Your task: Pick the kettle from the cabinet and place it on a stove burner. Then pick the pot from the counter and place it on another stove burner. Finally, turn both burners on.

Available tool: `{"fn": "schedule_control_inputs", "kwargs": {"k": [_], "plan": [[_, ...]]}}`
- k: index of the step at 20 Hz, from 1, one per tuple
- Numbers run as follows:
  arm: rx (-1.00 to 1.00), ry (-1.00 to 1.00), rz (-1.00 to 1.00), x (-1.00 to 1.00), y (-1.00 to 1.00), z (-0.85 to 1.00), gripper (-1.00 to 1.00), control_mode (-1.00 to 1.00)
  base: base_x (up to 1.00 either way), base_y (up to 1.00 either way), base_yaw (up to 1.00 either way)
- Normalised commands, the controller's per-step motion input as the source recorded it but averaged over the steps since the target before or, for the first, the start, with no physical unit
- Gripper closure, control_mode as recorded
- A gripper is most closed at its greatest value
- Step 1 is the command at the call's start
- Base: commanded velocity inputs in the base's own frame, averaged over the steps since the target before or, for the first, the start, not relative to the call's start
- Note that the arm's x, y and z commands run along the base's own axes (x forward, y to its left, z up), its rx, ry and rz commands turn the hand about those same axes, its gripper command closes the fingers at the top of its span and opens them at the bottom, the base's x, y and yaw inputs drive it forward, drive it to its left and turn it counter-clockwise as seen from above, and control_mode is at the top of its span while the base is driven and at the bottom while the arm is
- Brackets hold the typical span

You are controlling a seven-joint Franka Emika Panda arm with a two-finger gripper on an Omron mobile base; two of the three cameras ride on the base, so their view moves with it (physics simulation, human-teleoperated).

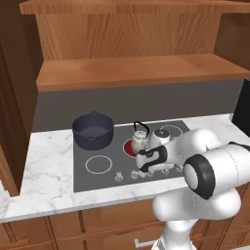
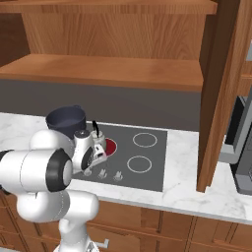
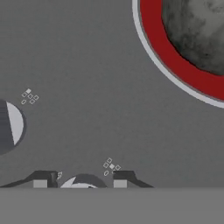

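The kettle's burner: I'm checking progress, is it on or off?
On. The ring under the kettle glows red; the other burner rings are plain white outlines.

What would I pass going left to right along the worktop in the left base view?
White marble counter → wide dark blue-grey pot → small silvery kettle with black loop handle, on a red-glowing burner → white robot arm.

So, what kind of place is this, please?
A simulated home kitchen, most likely: a dark cooktop set into a white marble counter, a kettle on a red-glowing burner, a pot beside it, and a wooden cabinet above.
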Motion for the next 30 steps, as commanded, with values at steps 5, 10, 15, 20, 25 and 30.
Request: {"fn": "schedule_control_inputs", "kwargs": {"k": [5, 10, 15, 20, 25, 30], "plan": [[-0.02, -0.09, 0.14, -0.05, 0.00, -0.19, 1.00, -1.00, 0.00, 0.00, 0.00], [0.00, -0.05, 0.10, -0.17, 0.00, -0.15, 1.00, -1.00, 0.00, 0.00, 0.00], [0.00, -0.06, 0.04, -0.18, -0.01, -0.12, -1.00, -1.00, 0.00, 0.00, 0.00], [0.00, -0.08, 0.00, -0.25, -0.15, -0.09, -1.00, -1.00, 0.00, 0.00, 0.00], [0.00, -0.07, 0.00, -0.25, -0.18, -0.03, -1.00, -1.00, 0.00, 0.00, 0.00], [0.00, -0.03, 0.00, -0.22, -0.12, -0.01, -1.00, -1.00, 0.00, 0.00, 0.00]]}}
